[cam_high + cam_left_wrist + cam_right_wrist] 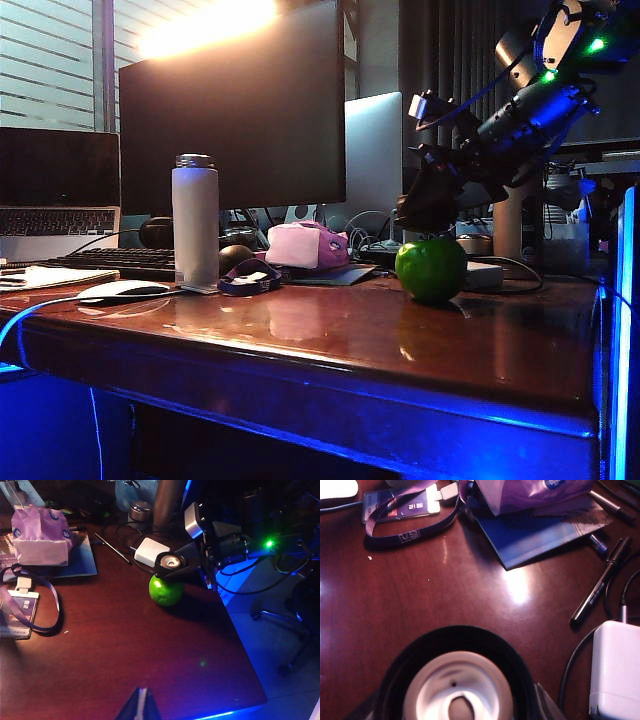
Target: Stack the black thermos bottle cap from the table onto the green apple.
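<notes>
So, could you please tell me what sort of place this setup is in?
Probably an office desk: a large monitor, a laptop and a keyboard stand on the wooden table.

The exterior camera sat low at the front edge of the glossy reddish-brown wooden table (330, 340), looking level across it toward the monitors. The left wrist camera looked down from a distance at the glossy green apple (166, 591) and the squat black thermos cap (171, 564) on it. The right wrist camera hung close above that cap (457, 680), sharing the white power adapter (616, 667) with the left view.
</notes>
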Motion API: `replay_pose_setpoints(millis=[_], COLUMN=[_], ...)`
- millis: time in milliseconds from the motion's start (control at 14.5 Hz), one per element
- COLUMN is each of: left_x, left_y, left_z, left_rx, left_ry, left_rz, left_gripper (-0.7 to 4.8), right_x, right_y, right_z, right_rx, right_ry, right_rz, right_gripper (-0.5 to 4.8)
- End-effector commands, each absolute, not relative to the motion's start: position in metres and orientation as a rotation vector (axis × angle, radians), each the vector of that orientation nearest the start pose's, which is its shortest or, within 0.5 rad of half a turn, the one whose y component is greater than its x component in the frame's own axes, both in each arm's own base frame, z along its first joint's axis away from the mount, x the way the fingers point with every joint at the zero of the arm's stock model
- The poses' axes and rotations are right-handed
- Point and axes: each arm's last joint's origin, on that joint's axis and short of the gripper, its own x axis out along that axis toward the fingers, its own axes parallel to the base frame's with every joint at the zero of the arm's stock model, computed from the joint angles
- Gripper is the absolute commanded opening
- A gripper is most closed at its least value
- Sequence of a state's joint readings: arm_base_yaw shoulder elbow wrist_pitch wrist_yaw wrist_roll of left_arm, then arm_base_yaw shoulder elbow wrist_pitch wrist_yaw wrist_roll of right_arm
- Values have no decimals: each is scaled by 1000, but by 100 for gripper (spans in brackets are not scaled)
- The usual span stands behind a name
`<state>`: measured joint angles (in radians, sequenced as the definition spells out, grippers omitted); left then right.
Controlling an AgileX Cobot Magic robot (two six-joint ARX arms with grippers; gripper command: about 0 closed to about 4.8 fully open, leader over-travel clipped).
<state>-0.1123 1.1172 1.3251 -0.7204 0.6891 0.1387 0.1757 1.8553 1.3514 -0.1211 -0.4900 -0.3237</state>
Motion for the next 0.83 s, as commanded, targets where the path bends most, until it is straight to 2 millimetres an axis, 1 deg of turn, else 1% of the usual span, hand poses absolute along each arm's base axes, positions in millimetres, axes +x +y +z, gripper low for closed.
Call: replay_pose_setpoints(millis=[69,206,826], left_x=[206,206,206], left_y=[-42,-42,-42], left_z=[409,409,409], left_rx=[-13,-13,-13], left_ry=[426,427,427], left_rz=[-823,-823,-823], left_gripper=[-4,-4,-4], right_x=[408,409,405], right_y=[87,87,86], right_z=[232,227,222], right_rx=[-204,-201,-210], right_ry=[517,534,588], right_rz=[742,742,755], right_gripper=[273,274,274])
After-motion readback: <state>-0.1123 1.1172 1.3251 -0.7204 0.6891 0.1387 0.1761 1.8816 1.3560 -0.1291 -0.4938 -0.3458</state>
